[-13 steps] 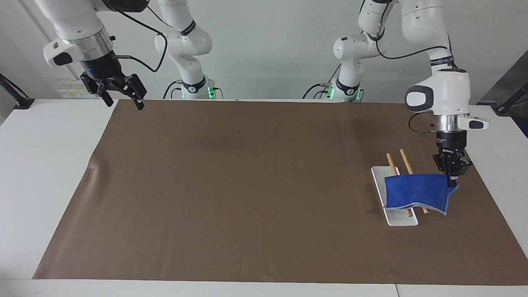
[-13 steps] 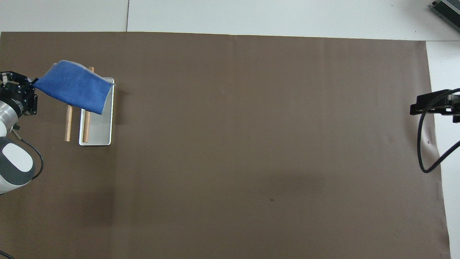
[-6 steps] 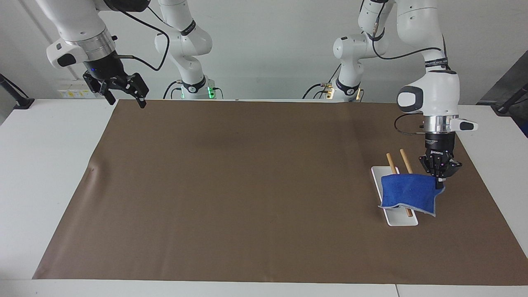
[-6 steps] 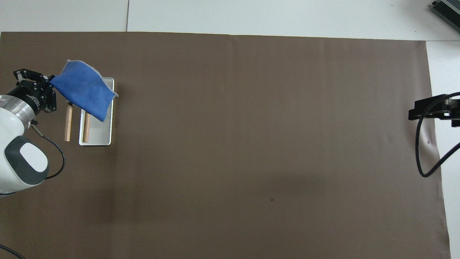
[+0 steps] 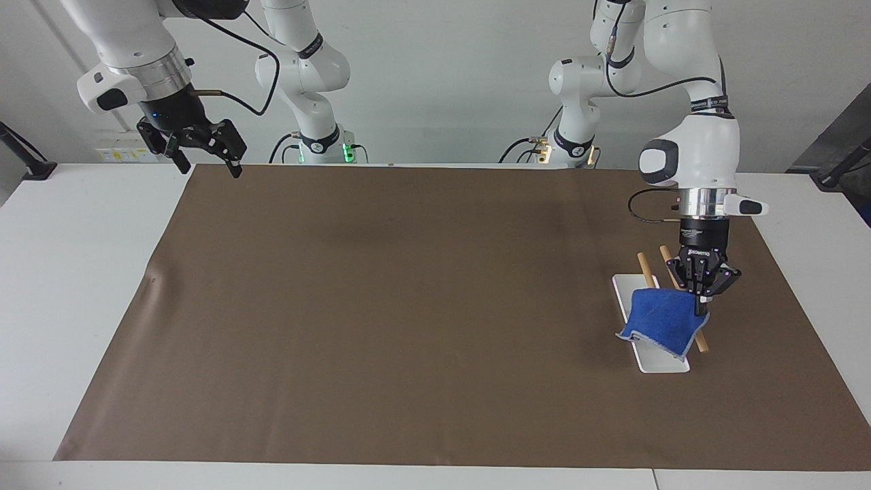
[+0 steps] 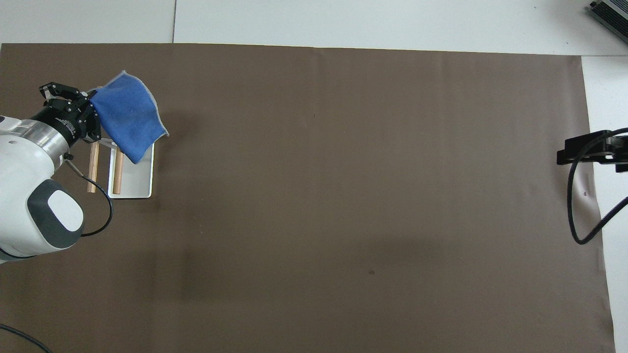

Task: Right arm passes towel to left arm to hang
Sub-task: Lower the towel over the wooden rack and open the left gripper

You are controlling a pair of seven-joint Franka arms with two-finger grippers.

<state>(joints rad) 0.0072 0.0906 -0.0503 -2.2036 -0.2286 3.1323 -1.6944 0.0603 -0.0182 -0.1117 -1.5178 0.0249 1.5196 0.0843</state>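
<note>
The bright blue towel [image 5: 661,317] hangs from my left gripper [image 5: 702,307], which is shut on one corner of it. The towel sags over the rack, a white base [image 5: 665,361] with two wooden rods [image 5: 644,267]. I cannot tell whether the cloth touches the rods. In the overhead view the towel [image 6: 128,113] covers the rods' [image 6: 92,165] farther ends, with the left gripper [image 6: 90,107] beside it. My right gripper [image 5: 209,165] is open and empty, held high over the mat's edge at the right arm's end; it also shows in the overhead view [image 6: 571,148].
A brown mat [image 5: 408,306] covers most of the white table [image 5: 81,286]. The rack's white base [image 6: 140,182] stands at the left arm's end of the mat. A black cable [image 6: 576,215] hangs from the right arm.
My left gripper has carried the towel further sideways over the rack's rods, and the cloth has swung and bunched under it. The right gripper has barely moved.
</note>
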